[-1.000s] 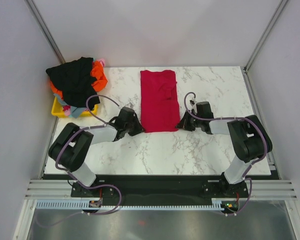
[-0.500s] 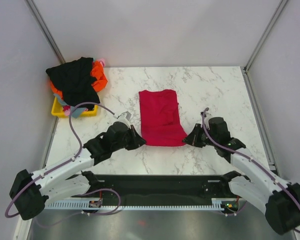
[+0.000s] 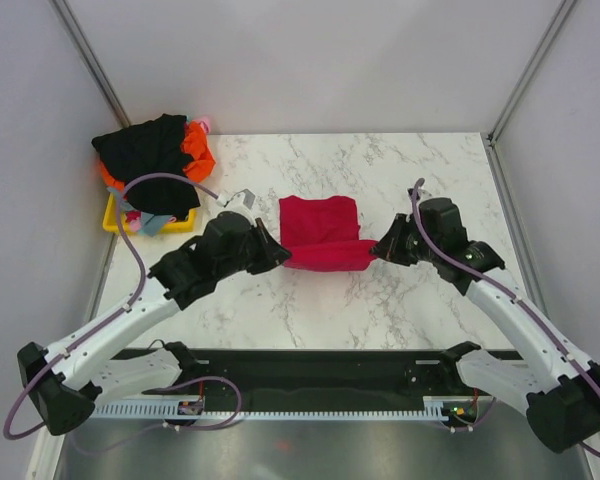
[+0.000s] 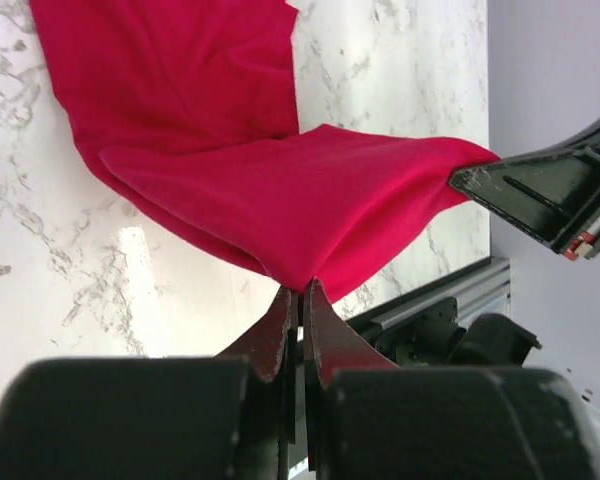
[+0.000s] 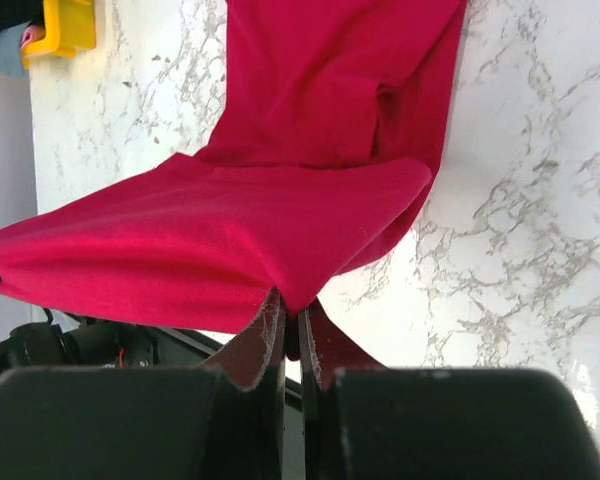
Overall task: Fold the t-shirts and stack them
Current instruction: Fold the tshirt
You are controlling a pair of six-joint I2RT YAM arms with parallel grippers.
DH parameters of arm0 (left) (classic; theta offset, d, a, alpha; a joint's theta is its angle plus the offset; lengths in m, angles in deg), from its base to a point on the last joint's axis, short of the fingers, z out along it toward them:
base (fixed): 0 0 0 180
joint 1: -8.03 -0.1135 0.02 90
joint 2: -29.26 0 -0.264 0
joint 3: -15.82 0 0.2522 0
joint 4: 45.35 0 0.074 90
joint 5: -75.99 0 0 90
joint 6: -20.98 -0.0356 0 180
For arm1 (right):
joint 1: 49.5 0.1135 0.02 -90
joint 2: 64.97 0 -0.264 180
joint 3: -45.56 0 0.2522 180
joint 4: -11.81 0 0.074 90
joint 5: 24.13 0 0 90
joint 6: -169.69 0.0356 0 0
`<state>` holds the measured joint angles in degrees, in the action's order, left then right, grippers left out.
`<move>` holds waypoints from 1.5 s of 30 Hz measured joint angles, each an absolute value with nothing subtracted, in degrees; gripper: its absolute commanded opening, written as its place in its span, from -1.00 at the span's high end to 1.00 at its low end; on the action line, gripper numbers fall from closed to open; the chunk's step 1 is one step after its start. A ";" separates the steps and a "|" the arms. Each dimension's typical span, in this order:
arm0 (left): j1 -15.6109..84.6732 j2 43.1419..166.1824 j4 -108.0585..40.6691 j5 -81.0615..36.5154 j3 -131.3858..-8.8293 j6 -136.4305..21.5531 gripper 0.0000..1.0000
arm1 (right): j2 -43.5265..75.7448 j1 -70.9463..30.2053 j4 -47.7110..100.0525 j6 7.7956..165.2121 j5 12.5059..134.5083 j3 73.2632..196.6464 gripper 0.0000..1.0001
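Note:
The crimson red t-shirt [image 3: 320, 230] lies in the middle of the marble table, its near end lifted and carried back over the far part. My left gripper [image 3: 280, 255] is shut on the shirt's near left corner [image 4: 298, 270]. My right gripper [image 3: 377, 250] is shut on the near right corner [image 5: 295, 290]. The cloth hangs taut between them above the table. A pile of other t-shirts, black [image 3: 145, 160] on top with orange [image 3: 197, 150], pink and light blue bits showing, sits at the far left.
The pile rests on a small yellow bin [image 3: 115, 217] at the table's left edge; the bin also shows in the right wrist view [image 5: 65, 25]. Grey walls and metal posts enclose the table. The black base rail runs along the near edge.
Both grippers have lifted the shirt's near edge and carried it away from the arm bases, over the far part. The flat long shirt now shows as a shorter folded shape.

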<state>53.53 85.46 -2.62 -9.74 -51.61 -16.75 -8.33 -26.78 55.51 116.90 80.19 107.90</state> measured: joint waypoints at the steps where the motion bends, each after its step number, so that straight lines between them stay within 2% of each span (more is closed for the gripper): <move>1: 52.91 86.60 -2.29 -9.63 -52.64 -17.05 0.95 | -6.97 -26.78 55.84 116.64 79.73 109.10 1.00; 15: 41.18 102.27 -0.48 -14.42 -62.62 -21.69 0.96 | 12.28 -28.48 57.30 111.66 77.48 124.33 1.00; 24: 32.13 117.74 -1.40 -20.27 -74.03 -26.28 0.95 | 31.23 -30.25 56.19 109.38 78.07 139.33 1.00; 25: 30.99 120.43 -1.33 -20.75 -76.20 -26.85 0.94 | 34.64 -30.58 56.47 109.36 78.36 142.17 0.92; 26: 29.79 123.89 -1.44 -21.41 -79.04 -27.46 0.85 | 38.14 -30.91 56.23 109.27 78.64 145.23 0.71; 27: 28.50 127.95 -1.42 -22.44 -82.30 -28.09 0.72 | 41.42 -31.26 56.01 109.21 79.03 148.11 -0.08; 28: 27.30 131.93 -1.50 -23.79 -85.88 -28.62 0.52 | 45.18 -31.69 56.40 109.43 79.47 151.50 -0.33; 29: 25.97 136.43 -1.77 -25.13 -89.97 -29.32 0.19 | 49.53 -32.22 56.49 109.19 80.17 155.76 -0.43; 30: 24.81 141.07 -1.00 -26.52 -94.54 -29.84 0.04 | 53.94 -32.72 56.89 109.01 80.72 160.57 -0.52; 31: 23.60 146.20 -1.37 -27.97 -99.52 -30.30 -0.05 | 59.36 -33.36 57.93 109.01 81.29 166.82 -0.54; 34: 20.44 162.42 0.66 -32.25 -118.99 -31.11 -0.08 | 73.39 -35.30 60.10 109.47 81.61 184.81 -0.54; 37: 18.21 173.26 3.11 -36.64 -133.00 -31.70 -0.12 | 78.25 -37.25 61.50 110.56 81.42 191.17 -0.55; 39: 17.24 174.00 5.60 -38.24 -133.37 -32.16 -0.12 | 76.96 -38.34 61.63 110.87 80.37 189.38 -0.59; 41: 17.03 172.65 6.10 -39.05 -131.78 -32.88 -0.11 | 71.82 -39.19 59.86 110.67 78.86 182.06 -0.62; 45: 17.57 165.44 5.47 -39.95 -121.66 -34.17 -0.07 | 59.82 -39.21 56.60 109.71 78.25 166.82 -0.70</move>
